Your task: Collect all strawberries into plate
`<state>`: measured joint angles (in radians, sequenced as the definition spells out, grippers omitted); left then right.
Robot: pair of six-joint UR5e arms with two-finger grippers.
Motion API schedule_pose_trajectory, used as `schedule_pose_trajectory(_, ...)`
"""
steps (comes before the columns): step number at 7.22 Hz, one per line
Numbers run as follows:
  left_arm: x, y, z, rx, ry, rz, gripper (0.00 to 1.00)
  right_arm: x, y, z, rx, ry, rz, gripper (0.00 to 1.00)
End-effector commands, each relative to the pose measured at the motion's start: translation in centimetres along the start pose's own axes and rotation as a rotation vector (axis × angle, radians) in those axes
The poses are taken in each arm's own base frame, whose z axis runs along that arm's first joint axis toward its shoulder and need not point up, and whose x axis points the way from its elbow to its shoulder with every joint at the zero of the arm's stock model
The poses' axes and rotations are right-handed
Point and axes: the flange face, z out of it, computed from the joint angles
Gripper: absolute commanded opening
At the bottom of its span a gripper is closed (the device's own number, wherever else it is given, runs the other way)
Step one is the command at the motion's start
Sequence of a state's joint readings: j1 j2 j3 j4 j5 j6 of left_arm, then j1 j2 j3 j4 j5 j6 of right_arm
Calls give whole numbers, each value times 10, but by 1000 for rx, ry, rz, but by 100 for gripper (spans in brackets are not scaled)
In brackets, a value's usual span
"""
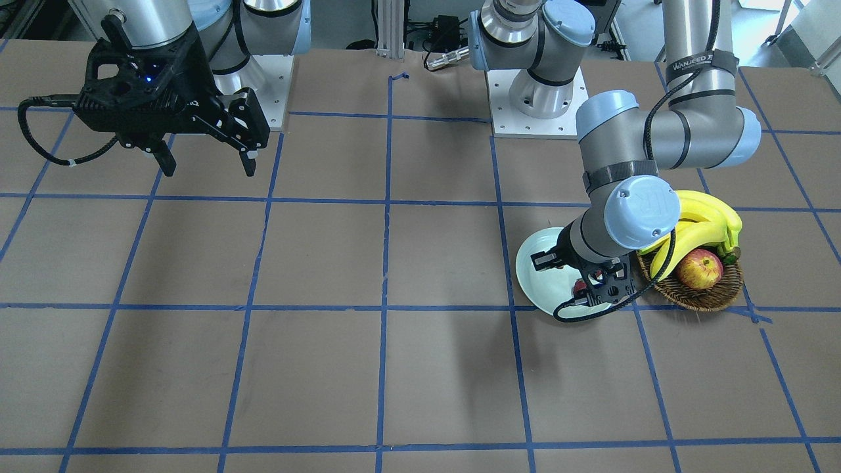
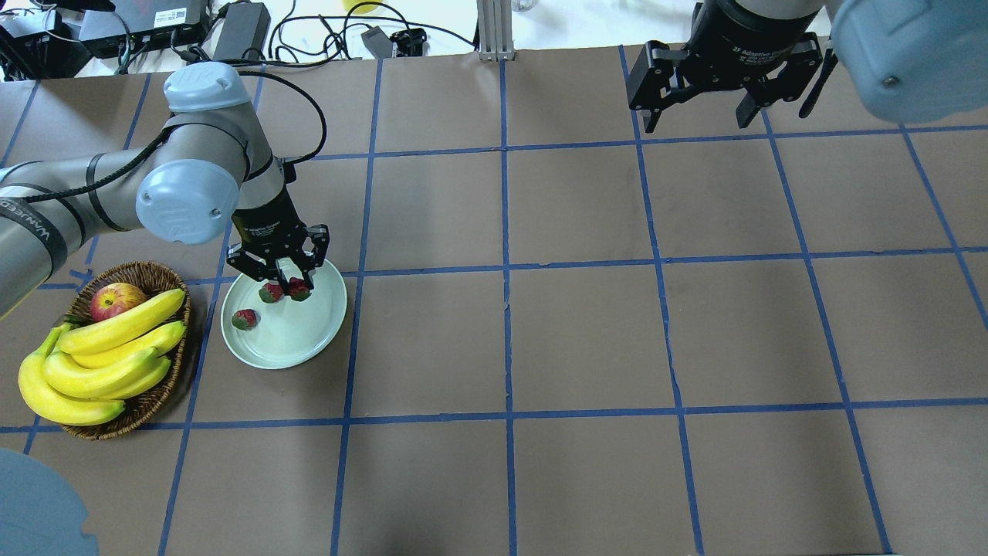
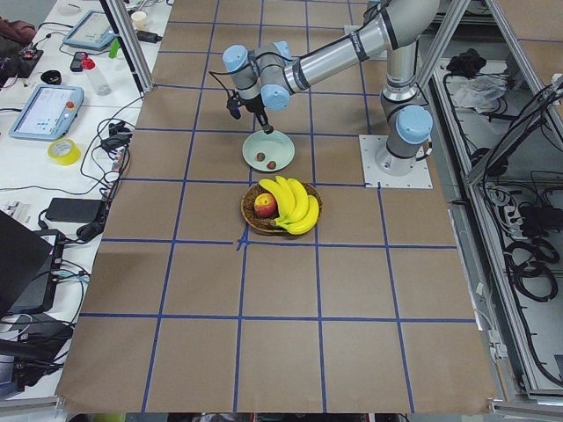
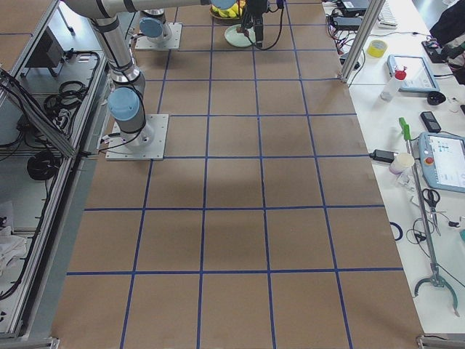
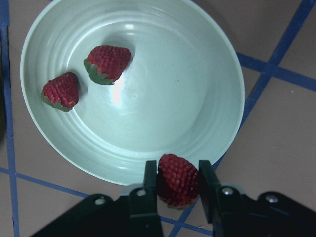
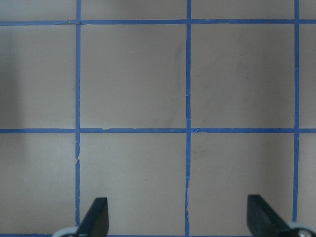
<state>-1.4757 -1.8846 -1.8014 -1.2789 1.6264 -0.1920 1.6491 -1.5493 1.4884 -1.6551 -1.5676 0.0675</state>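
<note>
Strawberries (image 5: 107,63): two lie in the plate (image 5: 197,113) beside the fruit basket. The left gripper (image 5: 177,165) pinches a third strawberry (image 5: 177,182), apparently just over the rim. Right gripper (image 2: 700,122) hangs spread wide, empty.

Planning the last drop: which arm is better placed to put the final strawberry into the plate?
Left. The left hand grips the third strawberry over the plate's edge; the right hand hangs open and empty, far off.
</note>
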Motion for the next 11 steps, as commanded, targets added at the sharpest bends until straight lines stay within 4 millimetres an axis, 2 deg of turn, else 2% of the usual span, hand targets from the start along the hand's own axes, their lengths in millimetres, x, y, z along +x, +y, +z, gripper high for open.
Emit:
schedule_pose_trajectory(1,1,-8,2,42,6,68,82,-1,1,1,-3,0,-1,100)
schedule_pose_trajectory(2,0,-8,1,43,5,65,100,2,-1,0,-1,1,5,100)
schedule_pose_trajectory(4,-3,-3,-17,59,5,49,100,2,0,0,-4,2,5,100)
schedule_pose_trajectory(5,-2,0,-36,77,16,48,100,2,0,0,-4,1,5,100)
schedule_pose_trajectory(7,7,9,-118,139,87,65,100,2,0,0,-4,4,2,100)
schedule_pose_trajectory(8,1,12,-149,122,163,55,100,3,0,0,-4,3,5,100)
schedule_pose_trajectory(10,-17,14,-182,192,133,46,100,2,0,-1,-1,2,3,100)
schedule_pose_trajectory(11,-21,28,-219,261,149,48,100,3,0,-1,-1,2,5,100)
